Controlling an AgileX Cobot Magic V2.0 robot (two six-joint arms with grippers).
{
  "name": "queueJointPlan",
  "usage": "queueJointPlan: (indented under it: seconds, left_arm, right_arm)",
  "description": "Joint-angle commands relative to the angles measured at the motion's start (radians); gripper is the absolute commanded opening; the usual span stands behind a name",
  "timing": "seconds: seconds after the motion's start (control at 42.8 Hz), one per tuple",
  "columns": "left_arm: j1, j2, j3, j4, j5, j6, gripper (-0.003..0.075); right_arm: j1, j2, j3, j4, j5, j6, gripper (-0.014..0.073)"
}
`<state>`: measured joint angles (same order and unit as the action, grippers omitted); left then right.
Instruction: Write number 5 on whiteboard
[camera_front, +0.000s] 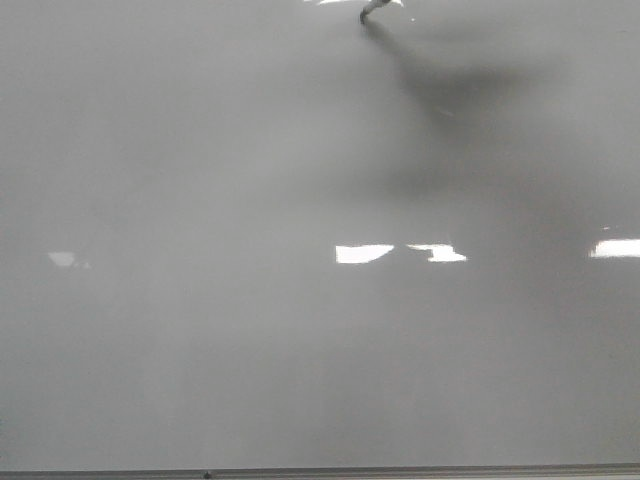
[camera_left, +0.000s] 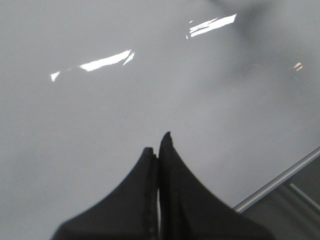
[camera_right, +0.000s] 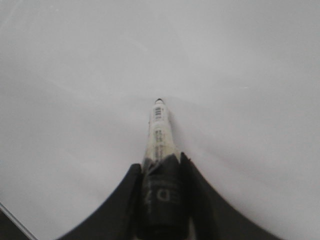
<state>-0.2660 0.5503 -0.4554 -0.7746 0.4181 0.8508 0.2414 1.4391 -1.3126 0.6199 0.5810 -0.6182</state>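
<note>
The whiteboard (camera_front: 200, 350) fills the front view, glossy pale grey with glare patches. No black line of a number 5 shows on it in any view. My right gripper (camera_right: 159, 160) is shut on a marker (camera_right: 159, 135) with a pale barrel and dark body, its tip (camera_right: 158, 101) pointing at the board (camera_right: 75, 75). In the front view only the marker's end (camera_front: 372, 10) shows, at the top edge, meeting its shadow; I cannot tell if it touches. My left gripper (camera_left: 157, 142) is shut and empty above the board (camera_left: 75, 125).
A thin silver-grey metal edge strip (camera_front: 320, 471) runs along the board's near side. In the left wrist view the metal edge (camera_left: 280, 181) runs diagonally, with a darker surface beyond it. The right arm's broad shadow (camera_front: 450, 90) lies on the board.
</note>
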Motion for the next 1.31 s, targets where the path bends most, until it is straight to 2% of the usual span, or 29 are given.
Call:
queueJointPlan:
  seconds: [0.0,0.21,0.514,0.678,0.842,1.052,1.286]
  left_arm:
    - [0.002,0.002,-0.027,-0.033,-0.053,-0.008,-0.0020]
    - [0.002,0.002,-0.027,-0.033,-0.053,-0.008,-0.0020]
    - [0.002,0.002,-0.027,-0.033,-0.053,-0.008,-0.0020]
    - [0.002,0.002,-0.027,-0.033,-0.053,-0.008,-0.0020]
    - [0.002,0.002,-0.027,-0.033,-0.053,-0.008,-0.0020]
    - [0.002,0.002,-0.027,-0.033,-0.053,-0.008,-0.0020]
    - [0.002,0.002,-0.027,-0.033,-0.053,-0.008,-0.0020]
  right_arm:
    - [-0.006,-0.014,-0.039,0.027,-0.061,-0.001,-0.0069]
    - [0.009,0.031,-0.020,0.026,0.053,-0.004,-0.0062]
    - [0.069,0.042,0.113,0.025,-0.022,-0.004,-0.0061]
    - [0.030,0.017,0.112,0.025,-0.020,0.014,-0.0061]
    - [-0.051,-0.024,0.133,-0.021,0.014,0.049,-0.0061]
    - [-0.099,-0.060,0.262,-0.035,0.024,0.049,-0.0061]
    - [0.002,-0.014,0.402,-0.027,-0.118,0.049,-0.0061]
